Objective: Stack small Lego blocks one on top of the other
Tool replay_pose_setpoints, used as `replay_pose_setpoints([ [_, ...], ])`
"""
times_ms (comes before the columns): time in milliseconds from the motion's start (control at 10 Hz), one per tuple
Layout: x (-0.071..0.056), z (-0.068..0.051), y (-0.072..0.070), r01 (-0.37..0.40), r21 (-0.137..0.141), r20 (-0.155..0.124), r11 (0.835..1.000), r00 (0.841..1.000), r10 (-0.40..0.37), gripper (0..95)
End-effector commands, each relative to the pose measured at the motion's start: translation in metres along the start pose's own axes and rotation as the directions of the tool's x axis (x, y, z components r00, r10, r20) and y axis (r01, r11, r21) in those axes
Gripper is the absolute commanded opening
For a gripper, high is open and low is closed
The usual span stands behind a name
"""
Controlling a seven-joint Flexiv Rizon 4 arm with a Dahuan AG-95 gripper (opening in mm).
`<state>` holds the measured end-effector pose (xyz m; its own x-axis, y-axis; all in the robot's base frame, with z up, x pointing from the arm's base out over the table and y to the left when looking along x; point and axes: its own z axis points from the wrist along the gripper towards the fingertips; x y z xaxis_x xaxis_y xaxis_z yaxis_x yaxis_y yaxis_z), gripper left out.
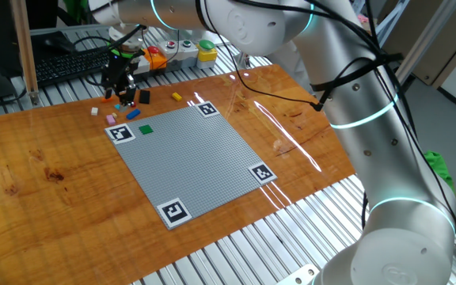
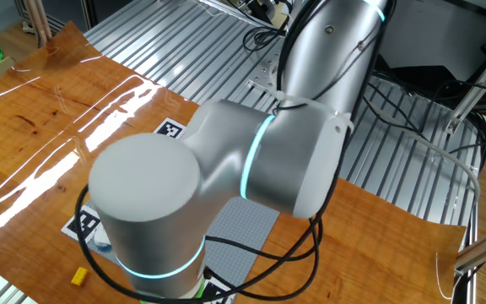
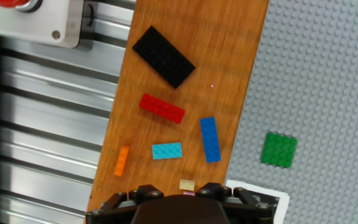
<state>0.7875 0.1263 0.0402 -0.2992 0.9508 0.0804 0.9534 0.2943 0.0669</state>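
Note:
Several small Lego blocks lie on the wooden board beside the grey baseplate [image 3: 328,74]. The hand view shows a black block [image 3: 164,56], a red one [image 3: 161,108], a blue one [image 3: 210,139], a light blue one [image 3: 166,151] and an orange one [image 3: 122,160]. A green block [image 3: 279,150] sits on the baseplate. A tiny tan block [image 3: 187,185] lies beside a pink one, just ahead of my gripper [image 3: 179,194]. The fingers stand apart, open, with nothing gripped. In one fixed view my gripper [image 1: 121,83] hovers over the cluster, and a yellow block [image 1: 176,96] lies to the right.
A button box with a red button [image 3: 27,18] stands on the slatted metal beyond the board's edge. More buttons [image 1: 155,55] and a keyboard [image 1: 70,67] are behind the blocks. In the other fixed view the arm [image 2: 251,160] hides most of the board.

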Motion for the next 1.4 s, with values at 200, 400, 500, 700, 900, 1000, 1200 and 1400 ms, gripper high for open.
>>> replay_pose_setpoints([
  [200, -0.0006, -0.0003, 0.0023, 0.033, 0.035, -0.008, 0.999, 0.999, -0.033, 57.0],
  [400, -0.0007, -0.0013, 0.0024, 0.057, 0.042, -0.002, 0.997, 0.998, -0.057, 57.0],
  [500, -0.0006, -0.0015, 0.0024, 0.096, 0.052, 0.002, 0.994, 0.995, -0.096, 57.0],
  [700, -0.0003, -0.0017, 0.0025, 0.129, 0.066, 0.009, 0.989, 0.991, -0.13, 57.0],
  [900, 0.0002, -0.0016, 0.0025, 0.158, 0.071, 0.012, 0.985, 0.987, -0.159, 57.0],
  [1000, 0.0002, -0.0015, 0.0025, 0.15, 0.069, 0.017, 0.986, 0.988, -0.152, 57.0],
  [1200, 0.0008, -0.0013, 0.0026, 0.107, 0.045, 0.021, 0.993, 0.994, -0.108, 57.0],
  [1400, 0.0026, 0.0008, 0.0028, 0.073, 0.022, 0.014, 0.997, 0.997, -0.073, 57.0],
])
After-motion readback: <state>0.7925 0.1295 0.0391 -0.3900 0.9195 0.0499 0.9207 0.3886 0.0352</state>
